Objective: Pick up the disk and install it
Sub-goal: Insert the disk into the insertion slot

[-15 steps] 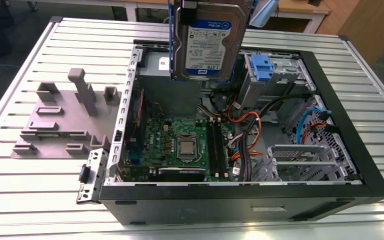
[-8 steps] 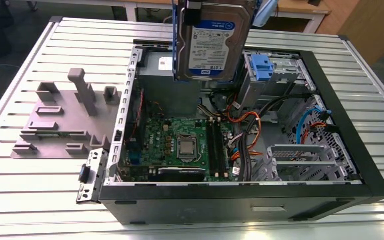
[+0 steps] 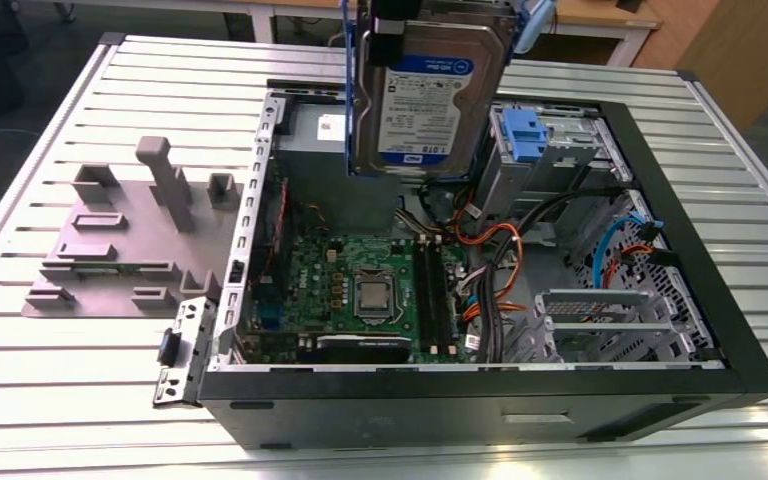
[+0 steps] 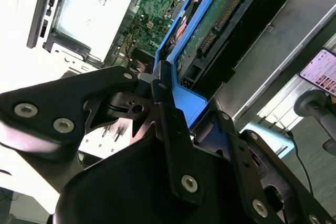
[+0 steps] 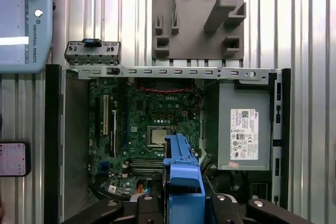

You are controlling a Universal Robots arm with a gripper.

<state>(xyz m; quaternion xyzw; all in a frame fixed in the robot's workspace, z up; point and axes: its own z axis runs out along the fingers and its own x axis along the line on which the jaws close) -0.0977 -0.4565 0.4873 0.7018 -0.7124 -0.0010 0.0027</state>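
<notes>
One disk [image 3: 427, 100] is up in the air right now: a flat silver hard drive with a white-and-blue label and a blue plastic bracket. It hangs upright above the one open black computer case [image 3: 491, 412], label facing the exterior view. The single black gripper [image 4: 157, 90] has its jaws clamped tight on the bracket's edge, and in the second wrist view the drive's green circuit side shows. Down inside the case I count one green motherboard [image 3: 357, 285], one grey power supply box [image 5: 244, 135] with a white label, and one blue plastic caddy [image 3: 524, 135] at the drive bay, just to the exterior view's right of the disk. Beside the case on the ribbed metal table [image 3: 37, 385] lies one grey fixture plate [image 3: 117, 245] with upright blocks.
</notes>
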